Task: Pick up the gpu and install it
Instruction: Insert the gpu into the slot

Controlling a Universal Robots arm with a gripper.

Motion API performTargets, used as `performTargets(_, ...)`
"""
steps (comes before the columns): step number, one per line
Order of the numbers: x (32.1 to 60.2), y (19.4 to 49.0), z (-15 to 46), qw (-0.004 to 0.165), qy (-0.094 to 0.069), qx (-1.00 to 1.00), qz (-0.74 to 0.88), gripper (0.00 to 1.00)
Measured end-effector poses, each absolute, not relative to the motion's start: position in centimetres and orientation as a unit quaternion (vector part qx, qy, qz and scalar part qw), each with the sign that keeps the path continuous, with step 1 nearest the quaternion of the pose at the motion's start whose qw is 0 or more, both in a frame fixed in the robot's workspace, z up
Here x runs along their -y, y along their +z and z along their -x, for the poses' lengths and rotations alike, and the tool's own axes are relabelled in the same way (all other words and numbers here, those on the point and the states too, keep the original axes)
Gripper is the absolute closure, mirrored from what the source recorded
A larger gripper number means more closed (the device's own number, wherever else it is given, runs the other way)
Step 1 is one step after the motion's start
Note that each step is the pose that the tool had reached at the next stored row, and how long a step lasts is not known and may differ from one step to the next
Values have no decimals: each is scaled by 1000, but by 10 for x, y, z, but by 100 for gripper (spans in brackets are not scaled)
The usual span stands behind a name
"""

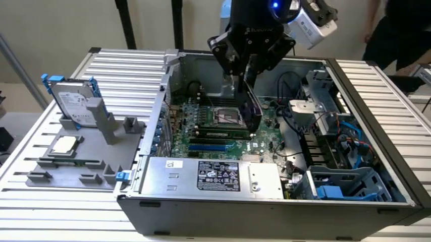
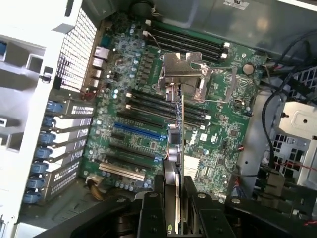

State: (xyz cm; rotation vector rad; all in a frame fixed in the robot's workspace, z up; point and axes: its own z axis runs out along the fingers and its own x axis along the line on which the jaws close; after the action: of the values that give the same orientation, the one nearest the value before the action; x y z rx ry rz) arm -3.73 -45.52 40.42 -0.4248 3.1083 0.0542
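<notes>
My gripper [image 1: 247, 75] hangs inside the open computer case [image 1: 377, 126], shut on the gpu [image 1: 253, 108]. The gpu is a thin dark card held on edge, hanging down from the fingers above the green motherboard [image 1: 202, 132]. In the wrist view the gpu [image 2: 176, 148] appears edge-on, running away from the black fingers [image 2: 151, 208], with its silver bracket [image 2: 181, 74] at the far end. It hovers over the middle of the motherboard [image 2: 133, 89], beside the blue expansion slot [image 2: 138, 131] and the black slots [image 2: 126, 156]. I cannot tell whether the card touches the board.
On the grey holder [image 1: 81, 166] outside the case stand a silver hard drive with blue rails [image 1: 74, 103] and a square CPU chip [image 1: 62, 145]. The power supply [image 1: 215, 176], a blue drive cage [image 1: 343, 184] and cables [image 1: 323, 126] crowd the case. A person [image 1: 397, 30] stands behind.
</notes>
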Motion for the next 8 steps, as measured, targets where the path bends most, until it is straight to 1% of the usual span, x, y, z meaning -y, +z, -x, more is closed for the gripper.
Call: performTargets(8, 455, 402, 37, 1, 17, -978, 208, 100)
